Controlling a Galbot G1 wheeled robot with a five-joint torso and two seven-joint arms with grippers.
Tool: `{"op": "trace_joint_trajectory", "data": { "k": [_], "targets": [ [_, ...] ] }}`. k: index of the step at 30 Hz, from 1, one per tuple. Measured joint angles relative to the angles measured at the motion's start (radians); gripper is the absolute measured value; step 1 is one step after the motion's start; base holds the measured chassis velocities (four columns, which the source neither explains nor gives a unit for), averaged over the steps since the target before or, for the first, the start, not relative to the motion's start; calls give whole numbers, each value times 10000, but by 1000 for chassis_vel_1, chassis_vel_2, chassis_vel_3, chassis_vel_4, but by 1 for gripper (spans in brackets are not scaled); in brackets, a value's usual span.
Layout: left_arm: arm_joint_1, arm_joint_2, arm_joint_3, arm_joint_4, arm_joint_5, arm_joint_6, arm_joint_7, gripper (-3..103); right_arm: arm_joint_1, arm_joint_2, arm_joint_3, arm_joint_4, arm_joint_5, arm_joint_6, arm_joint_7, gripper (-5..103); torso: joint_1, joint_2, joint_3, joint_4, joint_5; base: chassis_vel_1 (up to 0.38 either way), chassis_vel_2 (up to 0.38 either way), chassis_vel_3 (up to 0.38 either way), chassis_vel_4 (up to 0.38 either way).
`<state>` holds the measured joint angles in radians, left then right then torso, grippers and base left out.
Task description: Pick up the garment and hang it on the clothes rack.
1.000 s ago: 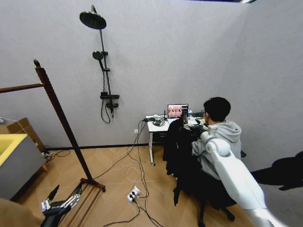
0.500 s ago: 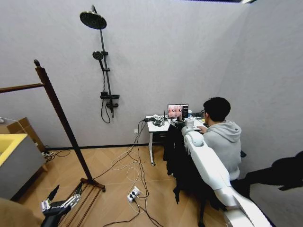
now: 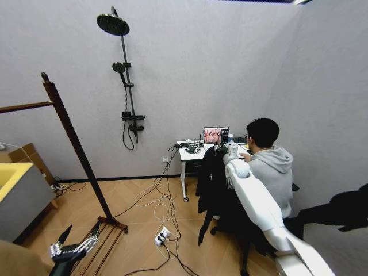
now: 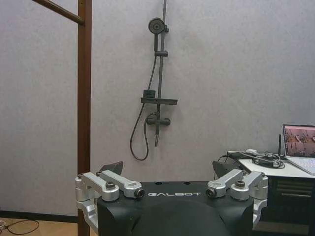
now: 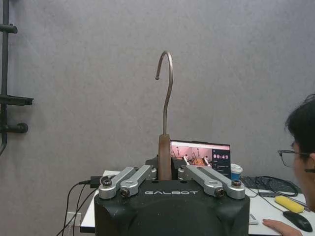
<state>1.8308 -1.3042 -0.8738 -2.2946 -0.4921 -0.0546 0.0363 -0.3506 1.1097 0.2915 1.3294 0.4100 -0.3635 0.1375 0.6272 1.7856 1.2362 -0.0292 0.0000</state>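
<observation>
Hanger hook [image 5: 166, 83] rises from right end effector [image 5: 165, 169], garment [image 3: 211, 181] beneath.

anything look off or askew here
The clothes rack appears to lean in the head view, though it stands straight in the left wrist view. The garment hangs normally from the right gripper.

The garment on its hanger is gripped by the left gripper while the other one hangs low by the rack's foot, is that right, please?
Not quite: the right gripper holds the garment, its jaws shut on the hanger, as the right wrist view shows. The left gripper is the one low by the clothes rack.
</observation>
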Motion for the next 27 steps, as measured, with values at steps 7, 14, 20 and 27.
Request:
{"op": "trace_joint_trajectory", "data": {
  "k": [7, 14, 20, 27],
  "targets": [
    [0, 0, 0, 0, 0, 1, 0, 100, -613, -58, 286, 271, 120, 58, -75, 10, -1, 0, 0, 5, 4, 0, 0, 0, 0],
    [-1, 0, 0, 0, 0, 0, 0, 100, -1050, -640, 183, 1259, 645, -148, 47, 10, 0, 0, 1, 4, 1, 0, 0, 0, 0],
    [0, 0, 0, 0, 0, 0, 0, 100, -1479, -840, 281, 1888, 719, -171, 51, 10, 0, 0, 1, 4, 0, 0, 0, 0, 0],
    [0, 0, 0, 0, 0, 0, 0, 100, -2039, -953, 548, 2856, 667, -174, -71, 10, 0, 0, 1, 4, 0, 0, 0, 0, 0]
  ]
}}
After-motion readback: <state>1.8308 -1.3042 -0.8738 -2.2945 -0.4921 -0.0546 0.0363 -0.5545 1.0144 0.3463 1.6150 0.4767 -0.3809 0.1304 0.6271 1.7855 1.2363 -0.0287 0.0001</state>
